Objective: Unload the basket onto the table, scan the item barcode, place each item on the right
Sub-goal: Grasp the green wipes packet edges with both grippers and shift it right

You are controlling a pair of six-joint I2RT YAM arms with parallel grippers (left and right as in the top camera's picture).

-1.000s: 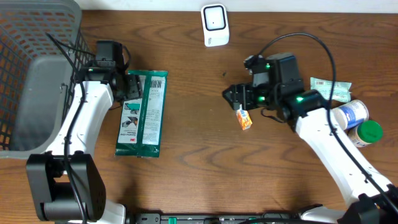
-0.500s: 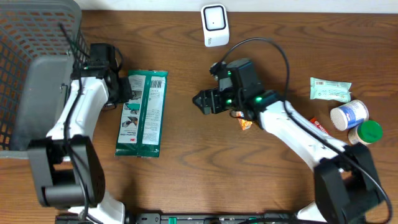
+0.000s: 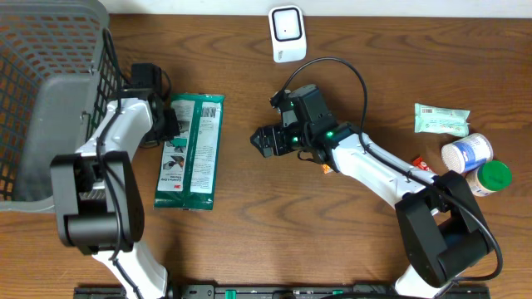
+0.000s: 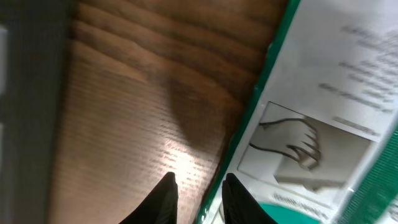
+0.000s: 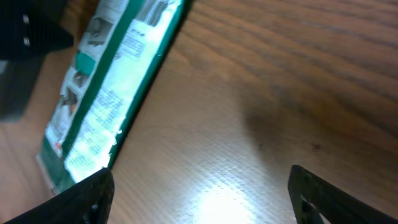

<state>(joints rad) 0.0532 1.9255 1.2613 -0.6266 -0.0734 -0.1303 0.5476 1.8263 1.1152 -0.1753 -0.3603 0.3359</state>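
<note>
Dark brown wood forms the table [image 3: 249, 216] on which all items lie. A flat green-and-white pack [image 3: 191, 154], the item to be scanned, lies left of centre with its long axis running away from the robot. It is well apart from the white scanner [image 3: 287, 33] at the far edge. The print on the pack is too small to read from overhead and is blurred in both wrist views [image 4: 323, 124] [image 5: 112, 81], but a barcode can be made out near the pack's far end from overhead.

The left gripper [image 3: 169, 124] sits at the upper left edge of the pack. In the left wrist view its two dark fingertips [image 4: 200, 196] are drawn close together, with the pack's green border running into the narrow gap between them. Their ends are in view near the bottom of the frame.

The right gripper [image 3: 264, 139] hangs over bare wood between the pack and a small orange item [image 3: 327, 166], which is half hidden under the right arm. Its fingers stand wide apart at the two lower corners of the right wrist view [image 5: 199, 199], with nothing between them.

A grey mesh basket [image 3: 25, 58] fills the left side and is cropped by the frame. At the right edge lie a green-and-white sachet [image 3: 441, 119], a white-and-blue bottle [image 3: 467, 152] and a green-capped container [image 3: 492, 176]. Their labels are illegible.
</note>
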